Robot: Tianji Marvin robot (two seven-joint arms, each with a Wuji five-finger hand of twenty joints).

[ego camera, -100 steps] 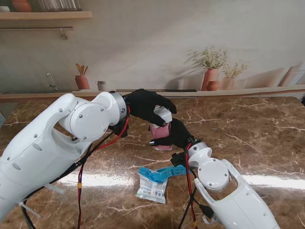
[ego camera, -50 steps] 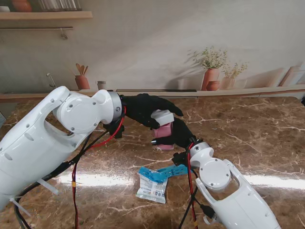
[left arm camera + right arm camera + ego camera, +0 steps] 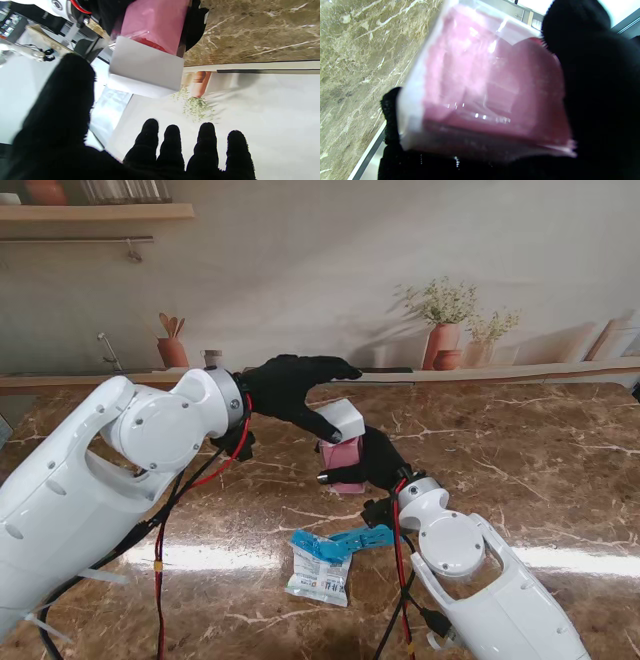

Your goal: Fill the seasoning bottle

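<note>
- The seasoning bottle [image 3: 343,454], pink and see-through, was held in the air above the middle of the marble worktop [image 3: 520,450], well back from its near edge.
- The right hand [image 3: 366,464] was wrapped around the bottle's body from the side nearer to me, black-gloved fingers closed on it; in the right wrist view the pink container [image 3: 480,85] filled the picture, with the thumb [image 3: 585,65] pressed against one side.
- The white lid [image 3: 341,418] sat tilted over the bottle's top; the left wrist view showed the lid [image 3: 147,67] still on the end of the pink body [image 3: 155,22]; whether it stayed hinged could not be told.
- The left hand [image 3: 292,388] hovered at the lid from the left, fingers stretched out toward the back wall; the thumb [image 3: 325,425] touched the lid's left edge.
- In the left wrist view four fingertips [image 3: 172,140] were straight and side by side, the thumb [image 3: 60,105] apart from them, gripping nothing.
- A torn seasoning packet [image 3: 320,568], white with a blue strip, lay flat near the worktop's front edge, just left of the right forearm [image 3: 480,580].
</note>
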